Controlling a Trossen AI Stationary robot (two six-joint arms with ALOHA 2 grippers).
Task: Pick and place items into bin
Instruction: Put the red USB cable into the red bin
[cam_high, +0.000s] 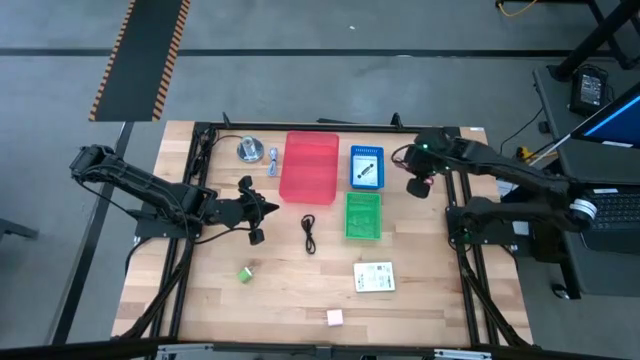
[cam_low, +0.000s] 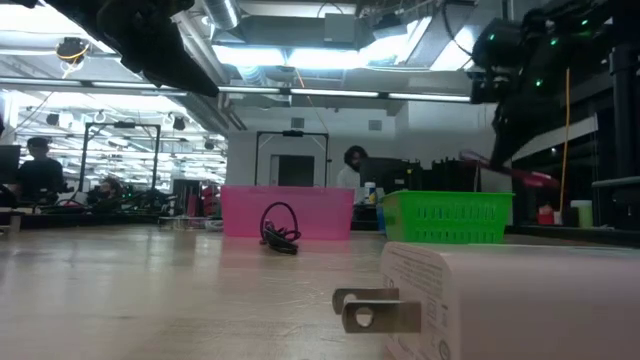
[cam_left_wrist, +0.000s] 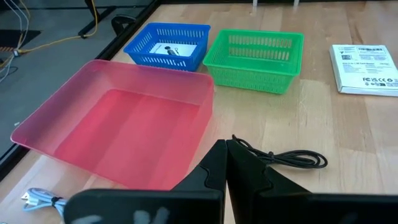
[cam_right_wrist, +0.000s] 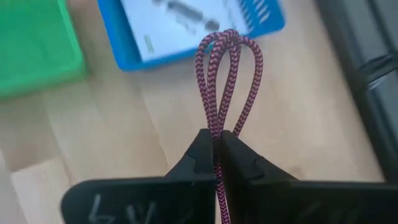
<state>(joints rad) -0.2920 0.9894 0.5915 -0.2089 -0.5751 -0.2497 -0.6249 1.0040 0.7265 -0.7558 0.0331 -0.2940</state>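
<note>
My right gripper (cam_high: 418, 187) hovers above the table just right of the blue basket (cam_high: 367, 167) and is shut on a red-and-black braided cable (cam_right_wrist: 227, 62). My left gripper (cam_high: 272, 208) is shut and empty, level above the table left of the red bin (cam_high: 309, 165). Near its fingertips (cam_left_wrist: 224, 146) a coiled black cable (cam_left_wrist: 292, 158) lies flat on the wood. A white printed packet (cam_high: 373, 277), a green block (cam_high: 245, 272) and a pink block (cam_high: 334, 317) lie on the near half. A small silver-blue cable (cam_high: 273, 160) lies beside the bin. My right gripper pinches the braided cable between its two fingers across a folded bundle of strands (cam_right_wrist: 217, 127). Two or three loops (cam_right_wrist: 231, 38) stick out past the fingertips, lifted clear above the blue basket's edge. More cable runs back between the fingers, where the gripper hides it.
A green basket (cam_high: 363, 215) sits near of the blue basket, which holds a white card with a small item. A round silver disc (cam_high: 248, 150) lies at the far left. Bare wood spreads across the near half around the packet and blocks.
</note>
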